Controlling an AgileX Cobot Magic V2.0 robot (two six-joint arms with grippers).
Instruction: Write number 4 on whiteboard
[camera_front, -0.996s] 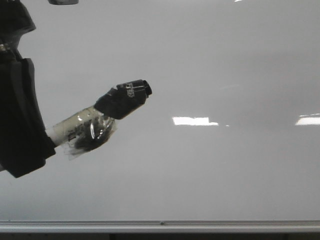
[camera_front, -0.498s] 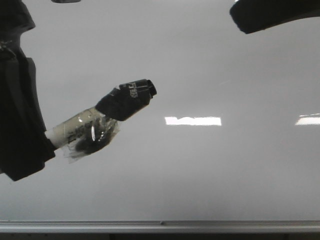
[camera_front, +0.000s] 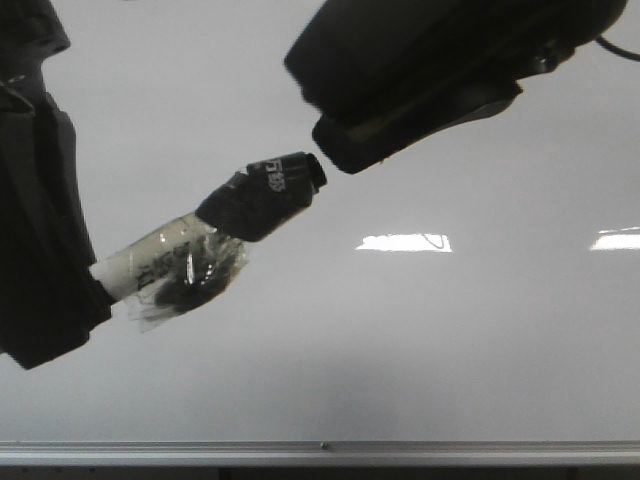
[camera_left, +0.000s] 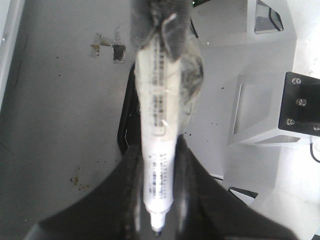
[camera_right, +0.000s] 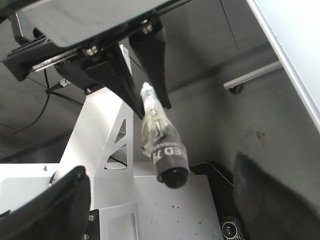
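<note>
The whiteboard (camera_front: 450, 350) fills the front view, with its silver rail (camera_front: 320, 452) along the bottom; no number 4 shows on it. My left gripper (camera_front: 95, 285) is shut on a white marker (camera_front: 150, 262) wrapped in clear tape, its black cap (camera_front: 265, 195) pointing up and right. In the left wrist view the marker (camera_left: 159, 125) sits clamped between the fingers (camera_left: 120, 200). My right gripper (camera_front: 345, 150) reaches in from the upper right, open, its tip at the cap's end. In the right wrist view the cap (camera_right: 167, 157) lies in line with the gap of the open right gripper (camera_right: 162, 172).
Bright rectangular light reflections (camera_front: 405, 242) lie on the board. The wrist views show a grey floor (camera_left: 60, 125), a white metal stand (camera_right: 115, 145) and the board's edge (camera_right: 295, 45).
My right gripper has moved sideways from the top right corner to the marker's cap. The left gripper has kept the marker at about the same height.
</note>
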